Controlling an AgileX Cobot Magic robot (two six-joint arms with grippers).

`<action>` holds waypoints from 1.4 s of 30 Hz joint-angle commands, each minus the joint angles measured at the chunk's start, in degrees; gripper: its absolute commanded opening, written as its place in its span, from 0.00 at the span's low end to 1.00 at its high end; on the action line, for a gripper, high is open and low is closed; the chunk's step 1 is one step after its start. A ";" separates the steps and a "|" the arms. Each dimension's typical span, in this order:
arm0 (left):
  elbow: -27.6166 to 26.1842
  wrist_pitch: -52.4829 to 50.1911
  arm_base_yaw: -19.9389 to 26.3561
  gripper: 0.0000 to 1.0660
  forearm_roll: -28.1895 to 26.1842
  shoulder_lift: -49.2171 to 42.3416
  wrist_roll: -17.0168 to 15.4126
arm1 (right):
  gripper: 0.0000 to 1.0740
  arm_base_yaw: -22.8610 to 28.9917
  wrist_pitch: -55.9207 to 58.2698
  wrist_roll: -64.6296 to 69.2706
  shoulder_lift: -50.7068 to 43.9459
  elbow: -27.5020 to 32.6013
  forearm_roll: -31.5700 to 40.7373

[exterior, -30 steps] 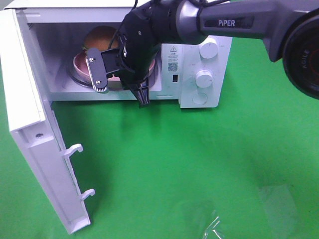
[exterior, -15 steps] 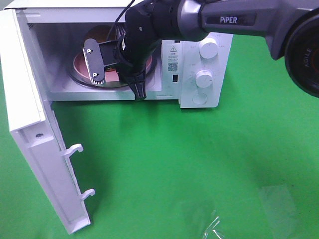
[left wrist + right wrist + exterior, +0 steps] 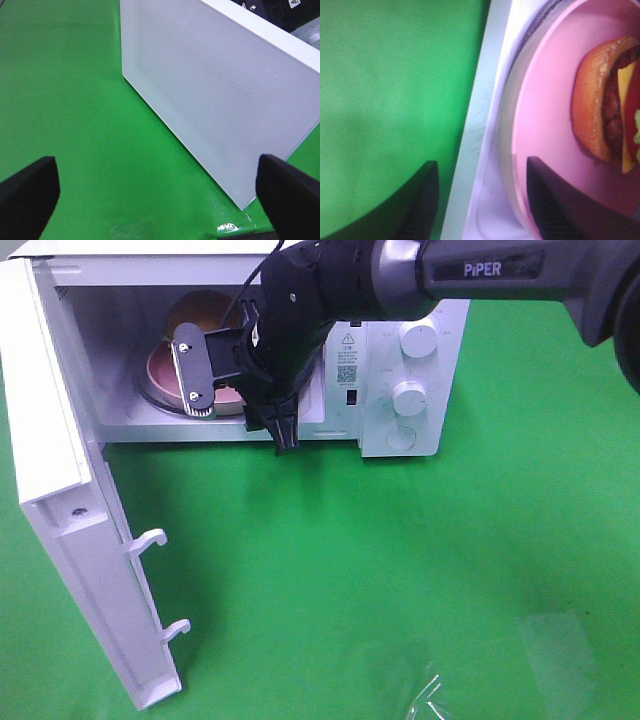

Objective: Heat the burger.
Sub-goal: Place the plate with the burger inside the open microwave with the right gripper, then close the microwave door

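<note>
The burger point(image 3: 200, 312) sits on the round pink plate point(image 3: 160, 365) inside the open microwave point(image 3: 400, 340), partly hidden by my right arm. In the right wrist view the burger point(image 3: 605, 110) shows its bun, patty and cheese on the plate point(image 3: 550, 100). My right gripper point(image 3: 240, 405) is open and empty at the front of the opening, its jaws spread on either side of the plate's near edge point(image 3: 480, 210). My left gripper point(image 3: 157, 200) is open and empty, facing the outer face of the microwave door point(image 3: 215, 85).
The microwave door point(image 3: 60, 440) hangs wide open at the left, its latch hooks point(image 3: 150, 540) sticking out. The plate rests on the glass turntable point(image 3: 150, 395). Crumpled clear plastic point(image 3: 430, 700) lies on the green cloth at the front right.
My right gripper dipped a little into the opening and came back out slightly, still open. The plate and burger have not moved.
</note>
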 commanded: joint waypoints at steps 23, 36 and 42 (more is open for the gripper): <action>0.11 0.00 -0.34 0.96 0.00 -0.29 -0.40 | 0.60 0.00 -8.77 0.74 -23.55 30.19 0.34; 0.11 0.00 -0.34 0.96 0.00 -0.29 -0.40 | 0.60 -0.17 -8.54 19.42 -35.98 41.20 0.34; 0.11 0.00 -0.34 0.96 0.00 -0.29 -0.40 | 0.60 -0.17 -7.73 37.64 -44.12 48.82 0.40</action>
